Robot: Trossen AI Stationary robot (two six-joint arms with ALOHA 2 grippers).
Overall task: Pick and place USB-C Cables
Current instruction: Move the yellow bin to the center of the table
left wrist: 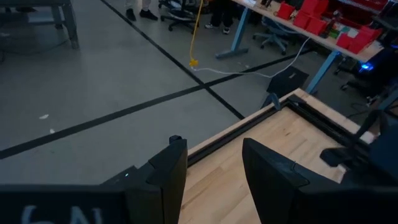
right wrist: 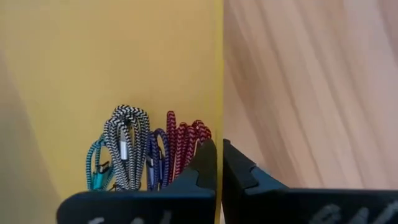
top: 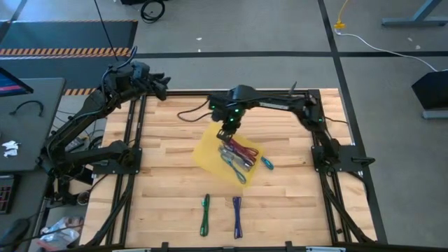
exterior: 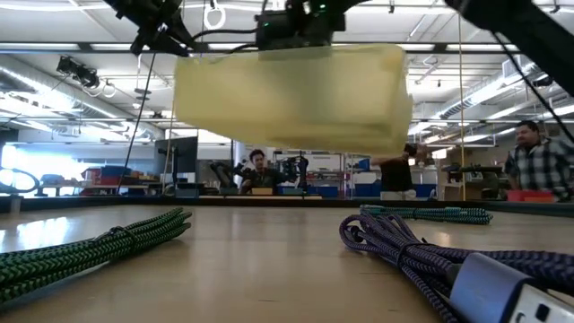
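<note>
High view: right gripper [top: 227, 133] is clamped on the yellow bin's [top: 204, 155] rim, lifted and tilted, USB-C cables [top: 238, 155] spilling toward its lower edge. I'd set it down slowly so bundles stay inside. Left gripper [left wrist: 214, 180], parted, waits beyond the tabletop [top: 168, 182] corner.

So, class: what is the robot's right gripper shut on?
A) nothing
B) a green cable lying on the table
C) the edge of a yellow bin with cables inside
C: the right gripper pinches the yellow bin's edge, with cable bundles inside it.
</note>
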